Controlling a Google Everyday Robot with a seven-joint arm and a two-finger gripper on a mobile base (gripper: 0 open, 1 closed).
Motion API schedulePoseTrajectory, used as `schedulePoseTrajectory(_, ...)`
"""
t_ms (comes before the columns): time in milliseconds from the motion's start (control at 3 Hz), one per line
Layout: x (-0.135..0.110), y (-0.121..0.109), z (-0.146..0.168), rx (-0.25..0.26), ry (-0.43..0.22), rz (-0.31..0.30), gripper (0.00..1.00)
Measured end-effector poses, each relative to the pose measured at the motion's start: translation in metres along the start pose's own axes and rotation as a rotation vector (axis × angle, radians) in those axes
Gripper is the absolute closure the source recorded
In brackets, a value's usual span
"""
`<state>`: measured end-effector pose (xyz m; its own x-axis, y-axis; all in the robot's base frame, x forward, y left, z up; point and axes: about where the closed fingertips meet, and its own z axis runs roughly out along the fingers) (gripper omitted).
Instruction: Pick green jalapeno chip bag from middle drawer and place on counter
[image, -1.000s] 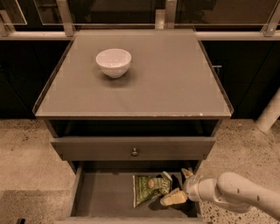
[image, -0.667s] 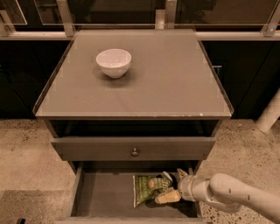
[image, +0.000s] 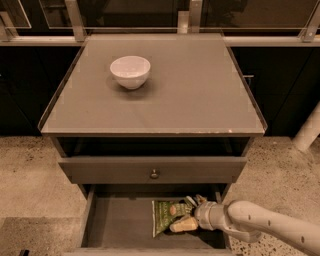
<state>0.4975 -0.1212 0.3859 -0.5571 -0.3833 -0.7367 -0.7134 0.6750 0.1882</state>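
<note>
We see the gripper (image: 186, 212) inside the open middle drawer (image: 117, 225), at its right end. The arm (image: 270, 227) comes in over the right side wall. The fingers (image: 182, 225) stand apart, one on the near side and one on the far side of the right end of the green chip bag (image: 164, 217). They do not press it yet. The bag lies flat on the drawer floor and stretches left from the fingers. Beyond it the floor is bare up to the left wall.

Just above the fingers is the upper drawer front (image: 115, 170) with its knob (image: 154, 174). Higher still is the counter (image: 200, 90), where a white bowl (image: 130, 71) sits far up and to the left of the fingers.

Compared with a second ago, the fingers are further left, at the bag's end rather than beside it. The bag and the bowl lie as before.
</note>
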Motion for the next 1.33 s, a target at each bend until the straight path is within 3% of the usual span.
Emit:
schedulePoseTrajectory(333, 0.0004, 0.0, 0.001, 0.001, 0.0, 0.0, 0.18)
schedulePoseTrajectory(1333, 0.0003, 0.0002, 0.001, 0.0, 0.0, 0.0, 0.88)
